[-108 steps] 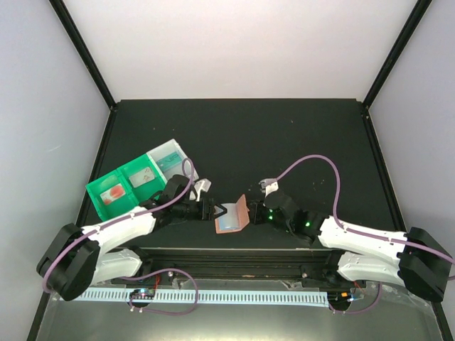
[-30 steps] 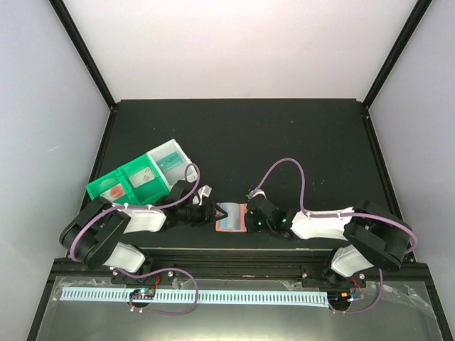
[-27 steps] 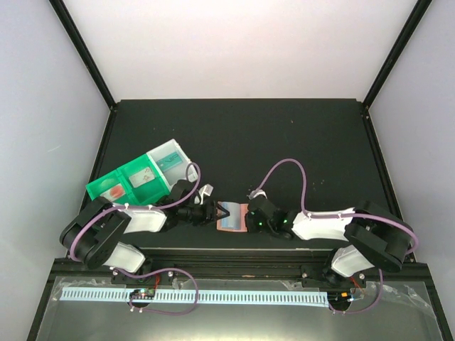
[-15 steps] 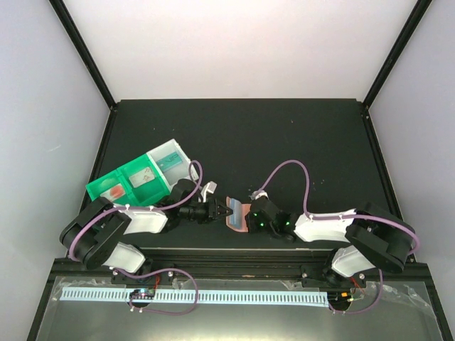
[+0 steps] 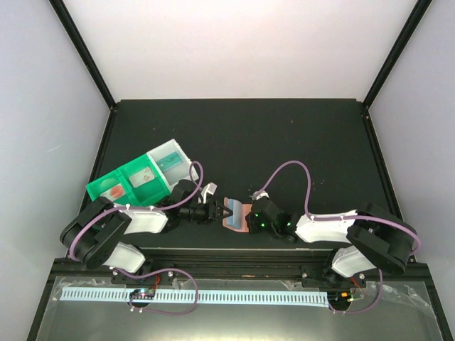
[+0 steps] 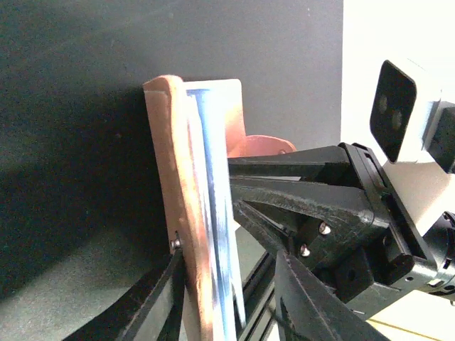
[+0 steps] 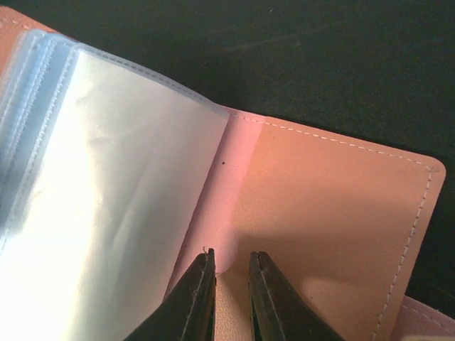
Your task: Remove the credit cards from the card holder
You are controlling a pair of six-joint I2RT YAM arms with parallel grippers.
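The card holder [image 5: 235,216] hangs open at lower centre, its long edge upright in the left wrist view and clear sleeves fanned toward the left pincer [image 5: 222,211]. That pincer straddles it narrowly, but I cannot tell if it grips. The right pincer [image 5: 249,219] rests slightly open on the cover beside the fold. At upper left, the green-and-white tray [image 5: 96,190] holds credit cards [image 5: 146,176].

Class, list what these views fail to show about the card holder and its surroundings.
- Credit cards: right wrist view, the glaring clear sleeves hide them.
- Left gripper grip on the card holder: left wrist view, its far finger merges with the right gripper.
- Green-and-white tray contents: top view, too small.
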